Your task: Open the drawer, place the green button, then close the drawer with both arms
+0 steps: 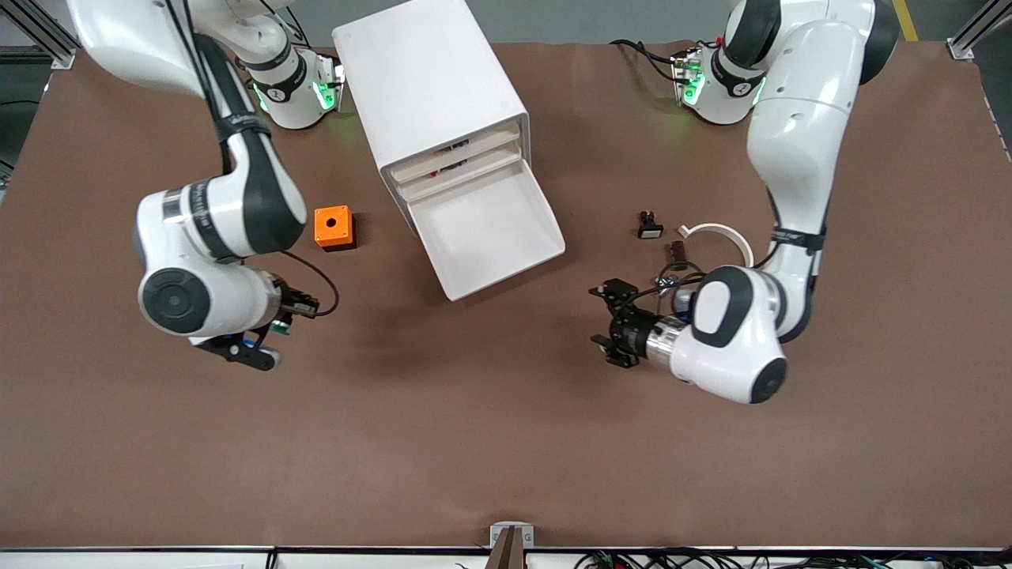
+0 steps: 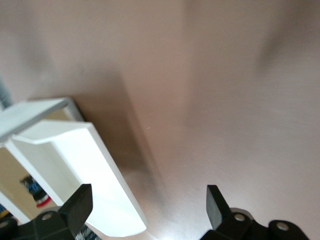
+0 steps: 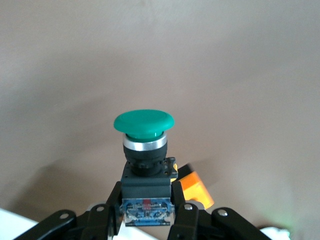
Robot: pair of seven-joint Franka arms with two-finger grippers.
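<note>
Green-capped, the button (image 3: 144, 165) sits clamped by its black-and-blue body between the fingers of the right gripper (image 3: 146, 212), held up over bare table toward the right arm's end, nearer the front camera than the orange box (image 1: 334, 227). White cabinet (image 1: 431, 87) stands mid-table, and its lowest drawer (image 1: 490, 234) is pulled well out and tilted down onto the brown mat. The left gripper (image 1: 616, 323) hangs over the table just beside the drawer's outer corner, toward the left arm's end, its fingers (image 2: 80, 202) spread apart with nothing between them. A black switch (image 1: 649, 225) and a white curved handle lie near the left arm.
</note>
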